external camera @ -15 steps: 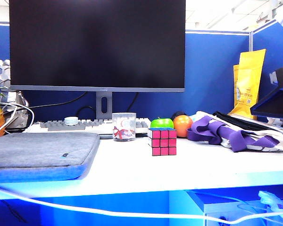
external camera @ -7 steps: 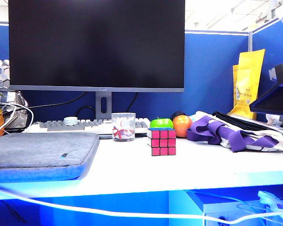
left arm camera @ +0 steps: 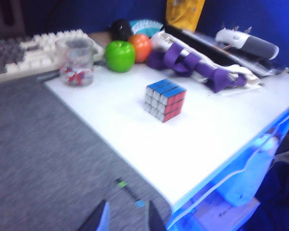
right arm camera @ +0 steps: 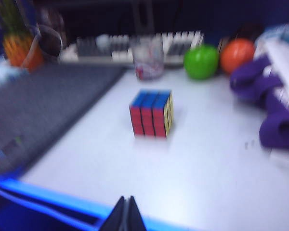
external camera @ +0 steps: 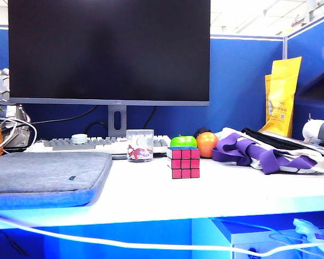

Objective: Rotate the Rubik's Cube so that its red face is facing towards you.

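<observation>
The Rubik's Cube (external camera: pixel 184 161) stands on the white table in front of the fruit. Its red face (external camera: pixel 178 164) looks toward the exterior camera and its blue side is on top. In the left wrist view the cube (left arm camera: pixel 165 99) sits well ahead of my left gripper (left arm camera: pixel 126 219), which hovers open and empty over the grey sleeve. In the right wrist view the cube (right arm camera: pixel 151 113) shows its red face (right arm camera: pixel 145 121) and a yellow side. My right gripper (right arm camera: pixel 126 212) is shut and empty, back over the table's front edge. Only my right gripper shows in the exterior view.
Behind the cube are a glass cup (external camera: pixel 140 145), a green apple (external camera: pixel 183 141), an orange (external camera: pixel 207 144), a keyboard (external camera: pixel 97 144) and a large monitor (external camera: pixel 109 51). A grey sleeve (external camera: pixel 46 177) lies at left. Purple straps on a bag (external camera: pixel 259 152) and a yellow packet (external camera: pixel 281 96) are at right.
The dark arm part at the right edge of the exterior view has moved up, uncovering a white object there. The cube has not moved.
</observation>
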Tool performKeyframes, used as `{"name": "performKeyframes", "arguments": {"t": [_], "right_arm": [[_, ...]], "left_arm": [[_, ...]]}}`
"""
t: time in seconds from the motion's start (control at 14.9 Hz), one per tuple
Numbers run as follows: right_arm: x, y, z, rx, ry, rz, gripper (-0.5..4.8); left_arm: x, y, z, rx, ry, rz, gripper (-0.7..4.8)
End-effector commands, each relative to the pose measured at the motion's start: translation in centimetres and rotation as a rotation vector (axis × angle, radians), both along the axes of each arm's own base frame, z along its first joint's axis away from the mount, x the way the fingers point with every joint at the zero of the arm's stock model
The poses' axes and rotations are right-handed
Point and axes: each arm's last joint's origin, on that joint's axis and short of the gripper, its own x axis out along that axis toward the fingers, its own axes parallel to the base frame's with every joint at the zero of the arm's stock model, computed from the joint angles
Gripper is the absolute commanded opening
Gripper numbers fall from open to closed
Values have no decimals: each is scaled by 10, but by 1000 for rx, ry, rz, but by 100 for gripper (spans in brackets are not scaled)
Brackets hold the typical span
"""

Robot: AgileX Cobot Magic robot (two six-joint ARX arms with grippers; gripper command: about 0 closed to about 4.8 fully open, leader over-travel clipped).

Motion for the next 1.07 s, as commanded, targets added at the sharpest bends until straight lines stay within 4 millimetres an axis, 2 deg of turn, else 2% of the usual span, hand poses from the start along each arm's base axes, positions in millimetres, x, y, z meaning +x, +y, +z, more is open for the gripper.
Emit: {"name": "performKeyframes", "arguments": {"t": [0.07, 0.27, 0.47, 0.87, 1.07], "right_arm": [[-6, -18, 9, 57, -102, -71, 12], [-5, -37, 15, 76, -175, -247, 12], [-7, -43, 17, 81, -199, -296, 12], [-11, -44, 15, 79, -194, -292, 12], [-11, -44, 15, 79, -194, -292, 12]], "left_arm": [[-15, 2, 2, -17, -131, -9, 112], [-23, 5, 7, -23, -210, 16, 112], [-23, 7, 6, -20, -198, 38, 112], [-15, 7, -30, -10, -91, 52, 112], [-15, 7, -36, -7, -45, 53, 112]]}}
